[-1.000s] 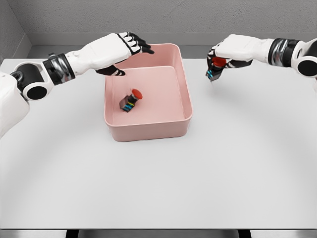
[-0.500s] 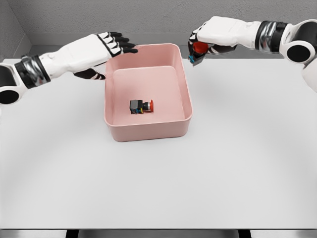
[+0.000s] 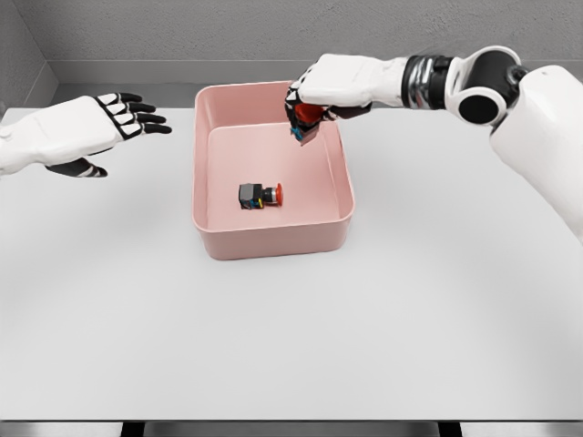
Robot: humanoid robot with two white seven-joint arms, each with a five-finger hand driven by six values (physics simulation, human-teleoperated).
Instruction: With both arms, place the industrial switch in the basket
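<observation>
Right now the right hand (image 3: 314, 100) is clamped on an industrial switch (image 3: 305, 120) with a red button, holding it above the far right corner of the pink basket (image 3: 273, 232). Inside, a second industrial switch (image 3: 259, 194) lies on its side on the basket floor, its red cap pointing right. Off to the left, the left hand (image 3: 86, 132) hangs over the white desk (image 3: 291, 337), well apart from the basket, fingers spread and holding nothing.
</observation>
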